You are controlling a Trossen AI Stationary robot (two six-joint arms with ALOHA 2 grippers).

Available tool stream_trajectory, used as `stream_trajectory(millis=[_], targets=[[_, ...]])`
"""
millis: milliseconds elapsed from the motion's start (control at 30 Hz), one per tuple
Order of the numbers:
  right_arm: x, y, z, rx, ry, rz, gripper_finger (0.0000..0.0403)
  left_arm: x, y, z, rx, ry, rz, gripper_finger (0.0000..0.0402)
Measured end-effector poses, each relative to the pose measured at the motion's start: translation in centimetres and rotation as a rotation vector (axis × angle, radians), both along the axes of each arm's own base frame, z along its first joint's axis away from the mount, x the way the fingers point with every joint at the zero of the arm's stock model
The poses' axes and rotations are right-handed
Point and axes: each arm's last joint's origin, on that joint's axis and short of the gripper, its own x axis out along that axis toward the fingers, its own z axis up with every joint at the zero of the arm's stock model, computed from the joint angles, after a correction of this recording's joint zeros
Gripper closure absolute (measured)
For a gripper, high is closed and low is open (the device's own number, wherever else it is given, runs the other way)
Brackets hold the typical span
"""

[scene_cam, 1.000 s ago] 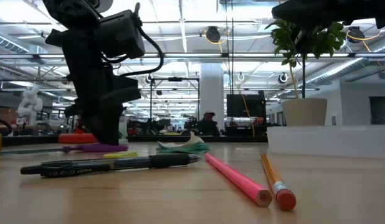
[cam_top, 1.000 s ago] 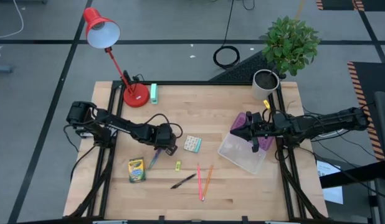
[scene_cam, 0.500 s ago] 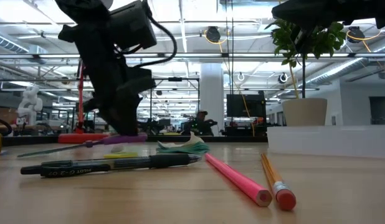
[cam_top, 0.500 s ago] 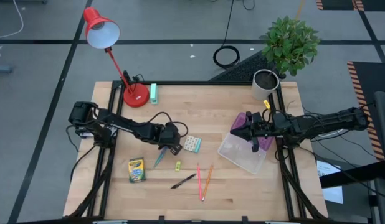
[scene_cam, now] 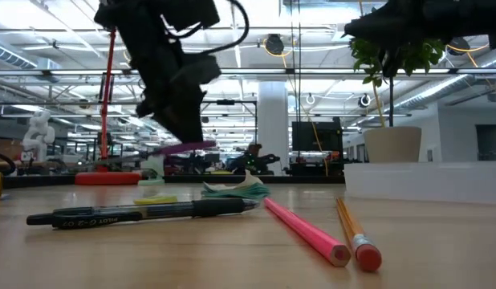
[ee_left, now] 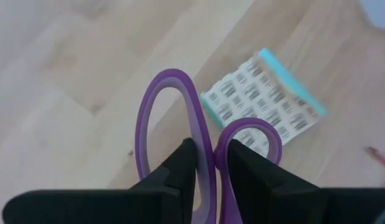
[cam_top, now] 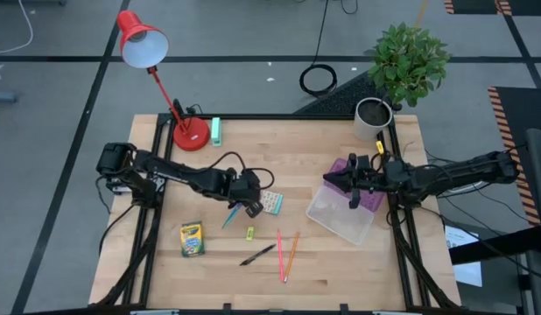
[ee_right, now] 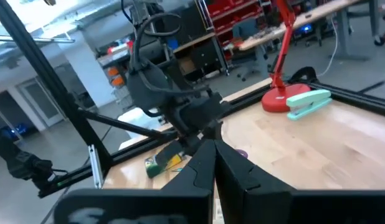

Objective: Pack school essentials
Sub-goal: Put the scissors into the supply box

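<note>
Left gripper [cam_top: 250,204] at frame centre clamps purple scissors [ee_left: 202,143], lifted clear of the table for packing; right gripper [cam_top: 345,184] pinched closed over clear bin [cam_top: 340,219].

Left pincer [cam_top: 252,208] clamped mid-table; right pincer [cam_top: 353,203] closed, hovering.

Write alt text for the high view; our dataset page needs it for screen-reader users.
The left gripper holds purple-blue scissors lifted over a wooden table, beside a patterned square pack. The right gripper waits at a clear bin.
</note>
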Motion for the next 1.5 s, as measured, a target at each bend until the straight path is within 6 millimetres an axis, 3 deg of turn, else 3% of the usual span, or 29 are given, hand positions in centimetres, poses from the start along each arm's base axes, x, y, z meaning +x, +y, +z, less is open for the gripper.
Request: stream_trajectory(millis=[400,567,833,1167,1333,1500], targets=[[1.9,0.2,-2.1,-0.010,-0.003,0.000,0.0403,2.5,-0.1,5.9,0.153,-0.111,-0.105,0.0314],[3.2,0.4,-3.3,-0.055,0.035,0.002,0.0392,3.4,-0.3,8.1,0.301,-0.199,-0.078,0.0314],[4.9,0.8,-5.0,-0.087,0.029,0.016,0.0307,5.0,-1.4,10.6,0.444,-0.456,-0.068,0.0314],[8.2,2.8,-4.7,-0.191,-0.020,0.015,0.0182,5.8,-2.3,11.9,0.529,-0.723,-0.092,0.0314],[9.4,3.4,-4.3,-0.211,-0.024,-0.025,0.0149,5.8,-2.8,11.5,0.581,-0.727,-0.086,0.0314],[10.2,3.5,-4.0,-0.209,-0.049,-0.047,0.0143,5.7,-3.0,11.7,0.589,-0.745,-0.063,0.0314]])
